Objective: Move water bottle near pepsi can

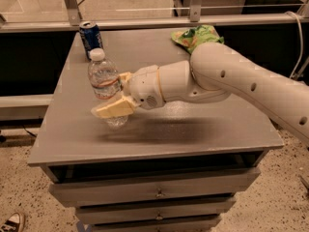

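The water bottle (103, 74), clear with a white cap and a white-and-red label, stands at the left of the grey table (193, 124), leaning slightly. My gripper (109, 94) reaches in from the right and straddles the bottle's lower half. One cream finger (113, 109) crosses in front of the bottle and the other (125, 76) sits behind it; they are still closing on the bottle. The pepsi can (91, 36), dark blue with a silver top, stands at the far left corner, a short way behind the bottle.
A green chip bag (198, 35) lies at the table's far right. My white arm (231, 79) spans the right half of the table. A metal rail (159, 22) runs behind the table. Drawers (154, 192) sit below the tabletop.
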You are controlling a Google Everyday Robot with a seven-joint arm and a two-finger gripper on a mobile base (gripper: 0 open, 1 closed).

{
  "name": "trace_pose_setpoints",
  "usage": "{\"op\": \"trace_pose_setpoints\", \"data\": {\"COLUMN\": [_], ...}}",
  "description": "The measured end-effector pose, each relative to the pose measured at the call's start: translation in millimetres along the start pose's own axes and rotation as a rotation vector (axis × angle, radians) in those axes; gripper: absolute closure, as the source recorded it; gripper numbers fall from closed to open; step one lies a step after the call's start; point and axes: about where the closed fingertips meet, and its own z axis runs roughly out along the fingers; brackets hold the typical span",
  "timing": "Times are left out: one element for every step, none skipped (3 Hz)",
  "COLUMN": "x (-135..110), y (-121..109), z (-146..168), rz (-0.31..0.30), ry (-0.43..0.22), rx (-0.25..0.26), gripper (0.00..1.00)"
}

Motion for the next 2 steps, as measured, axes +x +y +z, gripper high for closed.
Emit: {"op": "trace_pose_setpoints", "data": {"x": [-5.8,-11.2], "y": [-27.1,-32.3], "z": [-43.5,-50.6], "rz": [0.013,0.007], "ry": [-0.026,-0.032], "rx": [0.071,0.085], "gripper": [0.85,1.00]}}
